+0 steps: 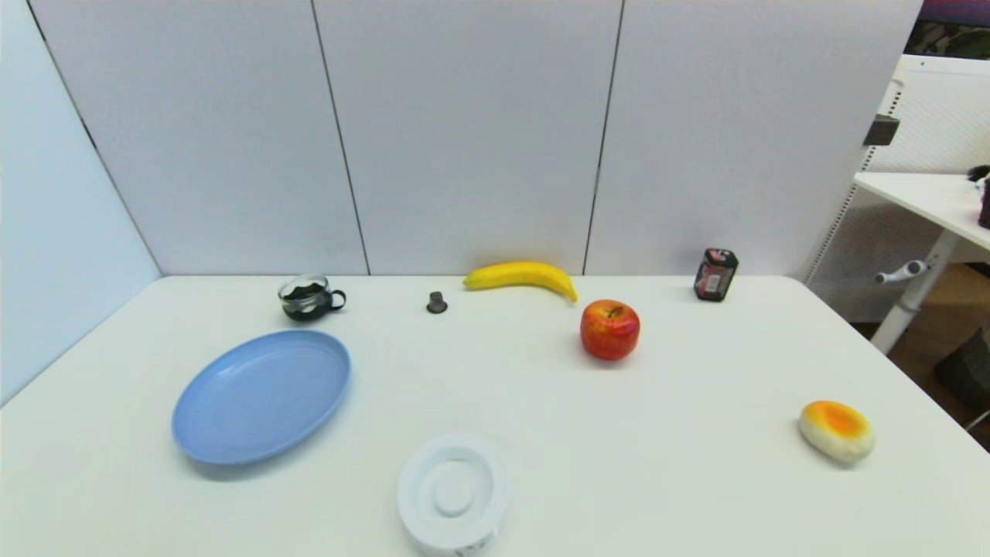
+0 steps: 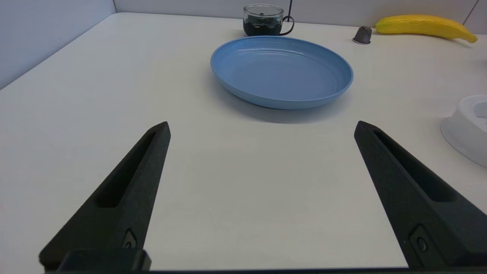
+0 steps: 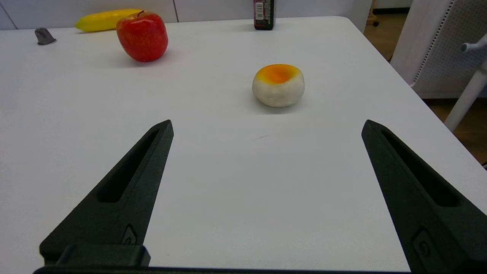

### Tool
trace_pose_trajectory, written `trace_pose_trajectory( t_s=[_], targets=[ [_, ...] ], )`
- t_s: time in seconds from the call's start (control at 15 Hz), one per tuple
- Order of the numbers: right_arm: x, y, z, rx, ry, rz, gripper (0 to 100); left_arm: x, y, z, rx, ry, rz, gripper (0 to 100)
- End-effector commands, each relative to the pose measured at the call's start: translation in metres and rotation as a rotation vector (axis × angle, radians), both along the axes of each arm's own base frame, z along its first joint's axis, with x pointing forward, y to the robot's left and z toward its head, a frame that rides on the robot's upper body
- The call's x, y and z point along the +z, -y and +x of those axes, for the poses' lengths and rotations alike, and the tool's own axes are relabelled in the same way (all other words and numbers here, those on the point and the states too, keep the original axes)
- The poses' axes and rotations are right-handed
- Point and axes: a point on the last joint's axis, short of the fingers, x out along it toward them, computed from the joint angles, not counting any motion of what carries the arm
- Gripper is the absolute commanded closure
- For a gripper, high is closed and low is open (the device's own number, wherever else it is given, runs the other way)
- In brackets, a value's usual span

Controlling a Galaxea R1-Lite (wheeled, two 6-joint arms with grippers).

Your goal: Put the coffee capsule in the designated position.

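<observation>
Grey coffee capsule (image 1: 437, 302) sits at my twelve o'clock, beside the banana (image 1: 522, 276). Both pincers, left pincer (image 2: 262, 129) and right pincer (image 3: 266, 127), gape wide, empty; I risk toppling something so small.

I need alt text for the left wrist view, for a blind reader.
The open left gripper hovers low over the white table, facing a blue plate. Beyond it stand a glass cup, the coffee capsule and a banana.
</observation>
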Motion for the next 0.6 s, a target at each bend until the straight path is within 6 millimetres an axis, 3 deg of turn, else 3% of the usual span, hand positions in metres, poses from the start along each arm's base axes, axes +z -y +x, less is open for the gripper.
trace_pose_trajectory(
  t_s=[0.07,0.6],
  targets=[
    [0.0000,0.0000,0.0001,0.001,-0.002,0.000,0,0.0001,0.0000,0.0001,0.001,-0.001,0.000,0],
    [0.0001,0.0000,0.0001,-0.001,0.000,0.000,0,0.0001,0.0000,0.0001,0.001,-0.001,0.000,0]
  ],
)
